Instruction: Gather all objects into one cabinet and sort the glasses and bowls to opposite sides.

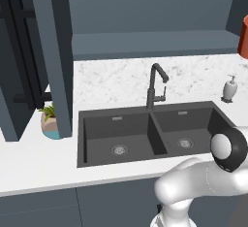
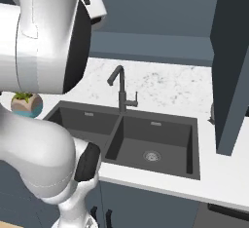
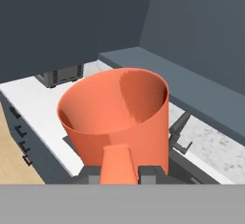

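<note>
An orange mug (image 3: 117, 115) looms large in the hand view, its open mouth facing the camera and its loop handle pointing down between my fingers. My gripper (image 3: 118, 173) is shut on that handle, holding the mug in the air above the counter and sink. An orange sliver of the same mug (image 1: 243, 38) shows at the right edge of the left base view, high above the counter. The slate blue-grey cabinet door (image 1: 54, 56) with black bar handles stands open at the left; another cabinet door (image 2: 233, 66) hangs at the right. The other mug, the beige cup and the bowl are out of view.
A dark double sink (image 1: 145, 136) with a black faucet (image 1: 155, 85) is set in the white marble counter (image 1: 116, 78). A white soap dispenser (image 1: 230, 89) stands right of it, a teal plant pot (image 1: 48, 121) left. A dark appliance (image 3: 62, 74) sits on the counter.
</note>
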